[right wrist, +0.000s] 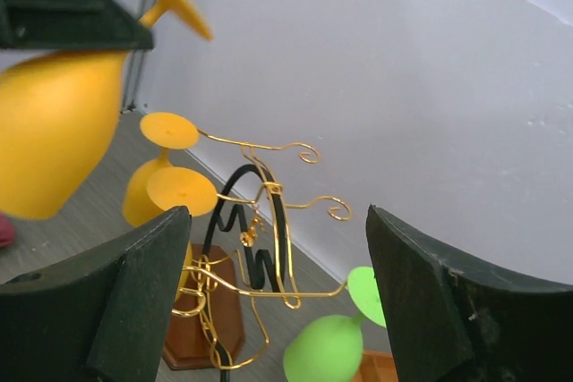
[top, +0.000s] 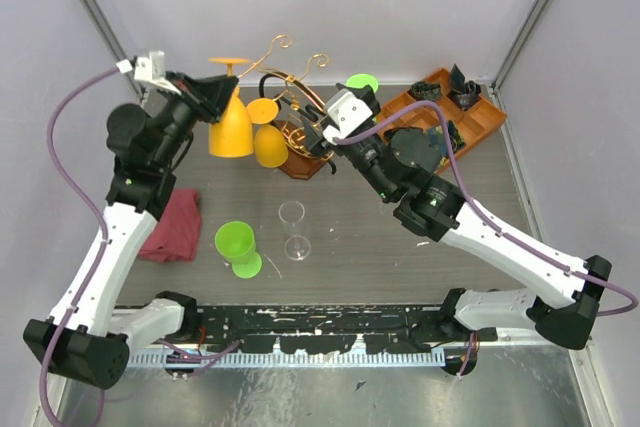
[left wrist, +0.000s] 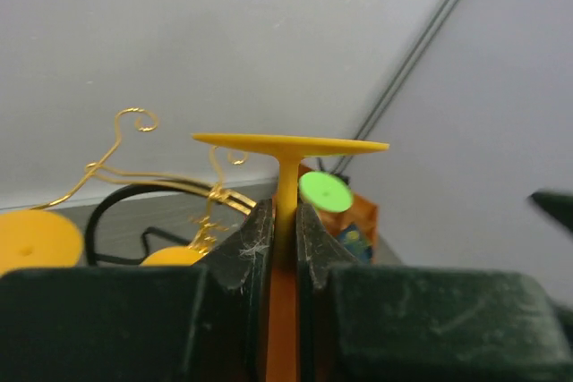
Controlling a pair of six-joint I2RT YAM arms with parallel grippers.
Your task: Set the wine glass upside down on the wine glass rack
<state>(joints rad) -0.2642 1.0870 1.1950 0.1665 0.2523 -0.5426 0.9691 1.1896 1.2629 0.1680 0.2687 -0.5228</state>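
Clamped at its stem by the left gripper [left wrist: 285, 225], the orange wine glass [top: 231, 132] should be slid level onto the wine glass rack [top: 300, 159].

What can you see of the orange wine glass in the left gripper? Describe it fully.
The orange wine glass looks like opaque, matte plastic: a rounded bowl, a thin stem and a flat round foot. It hangs upside down, foot uppermost, raised in the air left of the wine glass rack. The left gripper has its jaws shut on the stem just below the foot. Only the jaws are seen touching it.
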